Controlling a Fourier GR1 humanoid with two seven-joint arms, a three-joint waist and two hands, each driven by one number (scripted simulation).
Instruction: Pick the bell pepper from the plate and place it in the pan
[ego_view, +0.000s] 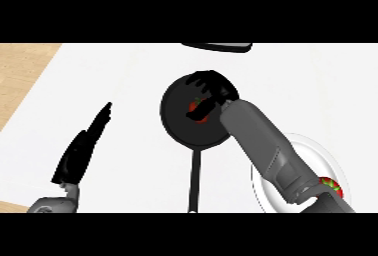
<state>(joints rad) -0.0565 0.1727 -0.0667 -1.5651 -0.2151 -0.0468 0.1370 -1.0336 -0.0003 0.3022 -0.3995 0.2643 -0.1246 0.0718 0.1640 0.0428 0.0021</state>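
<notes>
The black pan (177, 127) lies in the middle of the white counter, its long handle (195, 180) pointing toward me. My right hand (212, 90) hangs over the pan's far right part, fingers curled round a red bell pepper (197, 107) that shows just beneath them, inside the pan's rim. Whether the pepper touches the pan's floor I cannot tell. The white plate (319, 150) sits at the right, partly hidden by my right forearm. My left hand (83, 147) rests open at the left, fingers straight and pointing away.
A small red and green thing (333, 185) shows at the plate's right side beside my forearm. A dark object (218, 47) sits at the counter's far edge. Wooden floor (22, 65) shows past the counter's left side.
</notes>
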